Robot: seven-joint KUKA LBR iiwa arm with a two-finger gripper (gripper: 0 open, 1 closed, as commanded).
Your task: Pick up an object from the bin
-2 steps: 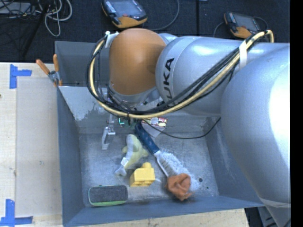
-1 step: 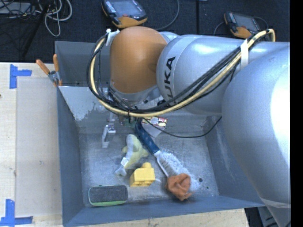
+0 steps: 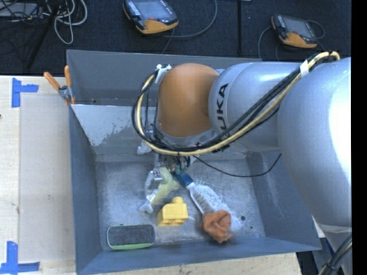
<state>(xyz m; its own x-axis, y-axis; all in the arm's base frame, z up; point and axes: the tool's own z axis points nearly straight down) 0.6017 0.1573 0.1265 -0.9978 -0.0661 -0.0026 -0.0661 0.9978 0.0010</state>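
Fingers (image 3: pixel 149 203) of bare metal stand apart, low over the middle of the grey metal bin (image 3: pixel 86 153), with nothing visibly between them. Just beside them lies a pale yellow, smooth plastic piece (image 3: pixel 167 188). Near it are a blocky yellow plastic toy brick (image 3: pixel 173 212) and a blue-handled brush with white bristles (image 3: pixel 199 197). Closing here may only nudge the pale piece aside, or snag the brush handle. Farther off sit a lumpy orange-brown rubbery thing (image 3: pixel 217 225) and a dark, green-edged sponge (image 3: pixel 131 236).

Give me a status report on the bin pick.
Gripper low at centre of bin. Nearest: yellow block, blue-handled brush. Orange lump, green sponge lie apart, near front wall.
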